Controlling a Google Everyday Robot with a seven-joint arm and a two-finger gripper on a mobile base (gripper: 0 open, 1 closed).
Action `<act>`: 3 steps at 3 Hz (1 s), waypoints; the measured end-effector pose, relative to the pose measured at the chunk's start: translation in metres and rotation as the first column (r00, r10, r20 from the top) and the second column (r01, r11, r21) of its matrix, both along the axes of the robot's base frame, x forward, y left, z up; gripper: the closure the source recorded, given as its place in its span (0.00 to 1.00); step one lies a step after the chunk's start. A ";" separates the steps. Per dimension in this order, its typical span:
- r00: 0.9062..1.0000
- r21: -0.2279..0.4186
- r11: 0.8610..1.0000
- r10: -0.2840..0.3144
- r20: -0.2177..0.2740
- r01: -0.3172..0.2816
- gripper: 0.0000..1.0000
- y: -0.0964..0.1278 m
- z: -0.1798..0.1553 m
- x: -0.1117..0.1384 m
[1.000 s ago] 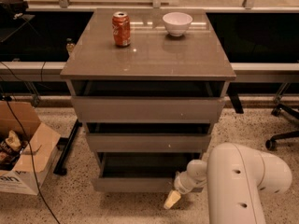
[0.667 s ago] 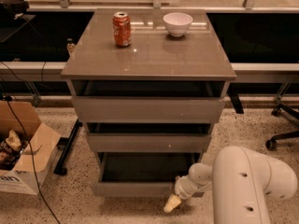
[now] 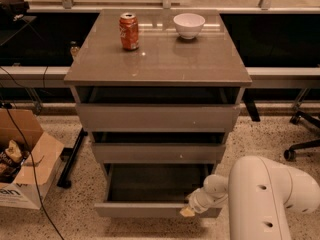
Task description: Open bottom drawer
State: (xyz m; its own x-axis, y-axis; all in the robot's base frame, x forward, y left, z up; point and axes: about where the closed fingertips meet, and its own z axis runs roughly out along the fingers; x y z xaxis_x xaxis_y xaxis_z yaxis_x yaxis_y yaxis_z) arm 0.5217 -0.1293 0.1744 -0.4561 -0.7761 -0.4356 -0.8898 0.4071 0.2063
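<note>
The bottom drawer (image 3: 145, 210) is the lowest of three grey-taupe drawers in the cabinet. It stands pulled out toward me, and its dark grey tray inside shows from above. My gripper (image 3: 189, 211) sits at the right end of that drawer's front, at its top edge, on the end of my white arm (image 3: 265, 199). The middle drawer front (image 3: 157, 153) and the taller top drawer front (image 3: 157, 117) are above it, each standing out a little.
A red soda can (image 3: 129, 31) and a white bowl (image 3: 189, 25) stand on the cabinet top (image 3: 160, 59). An open cardboard box (image 3: 25, 159) with cables is on the floor at left. An office chair base (image 3: 302, 139) is at right.
The bottom drawer has slid further out toward me, showing more of its tray. My gripper and arm have drawn back with its front.
</note>
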 end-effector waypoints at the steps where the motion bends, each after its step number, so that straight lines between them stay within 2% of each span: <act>1: 1.000 0.000 1.000 0.000 0.000 0.000 0.64 0.000 0.000 0.000; 2: 0.994 0.052 0.999 -0.006 -0.108 0.012 0.41 0.008 -0.008 -0.051; 3: 0.994 0.052 0.999 -0.006 -0.108 0.012 0.18 0.008 -0.007 -0.050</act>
